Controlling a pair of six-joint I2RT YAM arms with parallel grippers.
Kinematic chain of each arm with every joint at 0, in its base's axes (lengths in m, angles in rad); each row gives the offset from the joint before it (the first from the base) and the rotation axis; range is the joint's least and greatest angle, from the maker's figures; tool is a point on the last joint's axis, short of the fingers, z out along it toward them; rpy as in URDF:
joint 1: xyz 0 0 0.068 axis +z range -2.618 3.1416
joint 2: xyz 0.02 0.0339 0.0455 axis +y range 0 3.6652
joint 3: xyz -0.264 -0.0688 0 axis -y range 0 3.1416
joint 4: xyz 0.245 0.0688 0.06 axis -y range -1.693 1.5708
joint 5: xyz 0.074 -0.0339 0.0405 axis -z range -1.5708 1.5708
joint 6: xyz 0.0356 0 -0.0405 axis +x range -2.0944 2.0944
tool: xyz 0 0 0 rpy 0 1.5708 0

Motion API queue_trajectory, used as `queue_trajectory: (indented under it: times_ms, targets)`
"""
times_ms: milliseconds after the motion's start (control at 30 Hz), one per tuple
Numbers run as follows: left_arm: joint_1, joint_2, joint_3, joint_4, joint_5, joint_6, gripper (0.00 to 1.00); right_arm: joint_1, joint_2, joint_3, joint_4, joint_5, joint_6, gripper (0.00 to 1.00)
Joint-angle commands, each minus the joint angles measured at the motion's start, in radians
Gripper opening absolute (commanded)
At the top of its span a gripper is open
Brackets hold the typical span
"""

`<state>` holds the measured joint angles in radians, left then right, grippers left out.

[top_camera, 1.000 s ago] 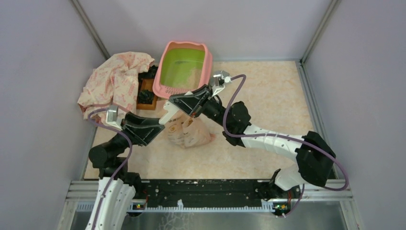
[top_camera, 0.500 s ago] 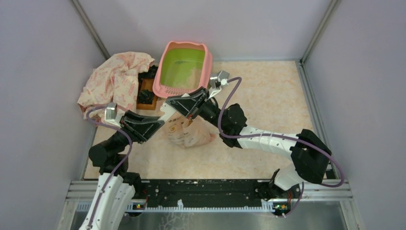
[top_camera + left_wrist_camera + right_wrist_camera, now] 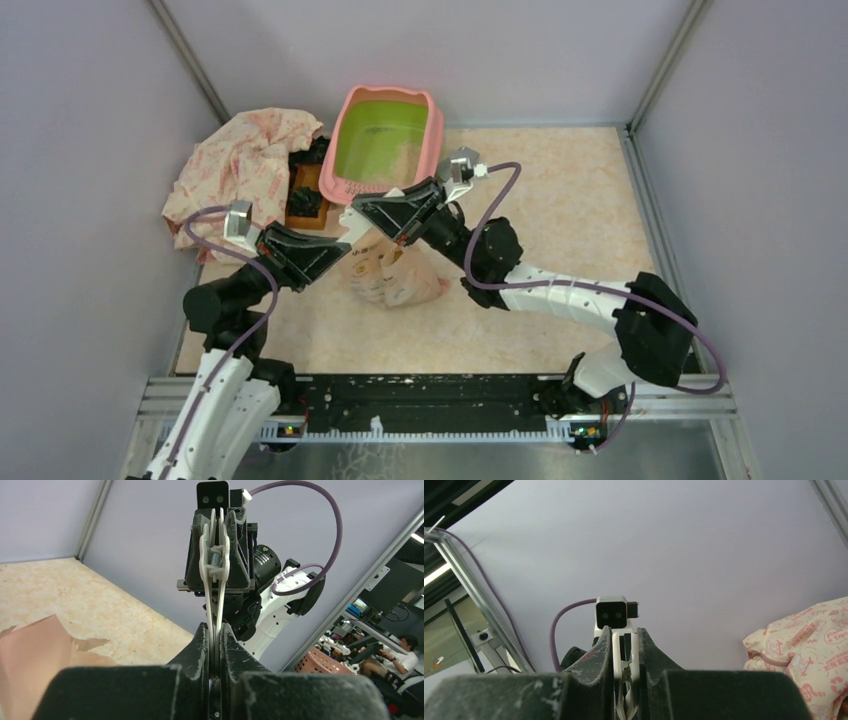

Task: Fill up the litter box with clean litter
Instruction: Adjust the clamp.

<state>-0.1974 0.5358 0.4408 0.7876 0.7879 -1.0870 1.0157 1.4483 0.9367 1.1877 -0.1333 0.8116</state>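
Litter box (image 3: 390, 93): smooth plastic, slight sheen noted. Litter bag (image 3: 405, 280): crinkled, semi-gloss. Cloth (image 3: 245, 165): soft printed fabric, matt. Table (image 3: 570, 200): mottled, matt. Clip (image 3: 220, 571): white plastic, smooth.

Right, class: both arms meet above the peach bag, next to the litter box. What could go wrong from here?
1. The left gripper and the right gripper both pinch the same white clip. An uneven pull might snap it or flick it away.
2. The peach bag slumps on the table, and the left wrist view shows a torn edge. With both grippers on the clip, litter could spill before it reaches the litter box.
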Motion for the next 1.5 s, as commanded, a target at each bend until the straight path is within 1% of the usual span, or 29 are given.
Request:
queue_trajectory:
  times_ms: [0,33,100,133,167,267,300,367,400,467,533,567,633,733,800,867,933,1100,1200,1233,1300,1367,1433,1467]
  targets:
    - [-0.015,0.054,0.114,-0.067,0.055,0.064,0.05,0.003,-0.075,0.001,-0.108,-0.072,-0.042,0.18]
    - [-0.015,0.067,0.139,-0.097,0.074,0.076,0.05,-0.008,-0.099,-0.007,-0.148,-0.089,-0.049,0.26]
    - [-0.015,0.090,0.188,-0.158,0.110,0.100,0.06,-0.042,-0.166,-0.034,-0.236,-0.130,-0.063,0.50]
    - [-0.016,0.099,0.214,-0.192,0.123,0.117,0.07,-0.069,-0.219,-0.044,-0.294,-0.159,-0.072,0.59]
    - [-0.016,0.108,0.241,-0.227,0.138,0.132,0.07,-0.101,-0.260,-0.041,-0.386,-0.194,-0.085,0.62]
    - [-0.016,0.139,0.327,-0.337,0.173,0.184,0.08,-0.212,-0.381,-0.009,-0.695,-0.293,-0.171,0.79]
    - [-0.016,0.156,0.357,-0.362,0.197,0.199,0.08,-0.249,-0.417,0.018,-0.818,-0.304,-0.221,0.85]
    - [-0.016,0.206,0.424,-0.473,0.247,0.247,0.08,-0.308,-0.476,0.097,-1.090,-0.294,-0.339,0.95]
    - [-0.016,0.227,0.452,-0.514,0.273,0.267,0.09,-0.318,-0.495,0.144,-1.259,-0.273,-0.410,0.98]
    - [-0.016,0.269,0.509,-0.611,0.297,0.318,0.10,-0.320,-0.502,0.247,-1.504,-0.177,-0.531,0.97]
    - [-0.017,0.327,0.569,-0.764,0.329,0.394,0.12,-0.319,-0.496,0.324,-1.675,-0.120,-0.633,0.95]
    - [-0.018,0.357,0.598,-0.851,0.340,0.436,0.12,-0.318,-0.492,0.355,-1.735,-0.100,-0.686,0.94]
    - [-0.037,0.409,0.646,-0.988,0.341,0.518,0.15,-0.319,-0.493,0.394,-1.834,-0.125,-0.745,0.93]
    - [-0.092,0.467,0.742,-1.193,0.272,0.669,0.19,-0.319,-0.507,0.415,-1.936,-0.210,-0.805,0.90]
    - [-0.167,0.514,0.802,-1.332,0.230,0.762,0.20,-0.319,-0.531,0.404,-1.971,-0.271,-0.856,0.89]
    - [-0.243,0.544,0.838,-1.418,0.187,0.820,0.21,-0.319,-0.564,0.389,-2.003,-0.345,-0.892,0.89]
    - [-0.311,0.562,0.846,-1.453,0.180,0.842,0.21,-0.320,-0.587,0.391,-2.039,-0.382,-0.906,0.89]
    - [-0.490,0.582,0.852,-1.528,0.079,0.854,0.22,-0.320,-0.647,0.386,-2.076,-0.394,-0.911,0.90]
    - [-0.561,0.558,0.848,-1.561,0.052,0.854,0.22,-0.316,-0.660,0.370,-2.082,-0.463,-0.893,0.89]
    - [-0.577,0.547,0.847,-1.572,0.052,0.856,0.22,-0.316,-0.659,0.362,-2.077,-0.493,-0.875,0.88]
    - [-0.607,0.522,0.848,-1.589,0.052,0.859,0.22,-0.317,-0.640,0.350,-2.075,-0.545,-0.837,0.81]
    - [-0.633,0.497,0.857,-1.606,0.060,0.867,0.22,-0.316,-0.616,0.330,-2.066,-0.593,-0.772,0.76]
    - [-0.646,0.463,0.851,-1.600,0.077,0.868,0.22,-0.316,-0.604,0.288,-2.027,-0.654,-0.703,0.73]
    - [-0.649,0.454,0.846,-1.598,0.084,0.870,0.22,-0.316,-0.603,0.272,-2.003,-0.661,-0.668,0.70]
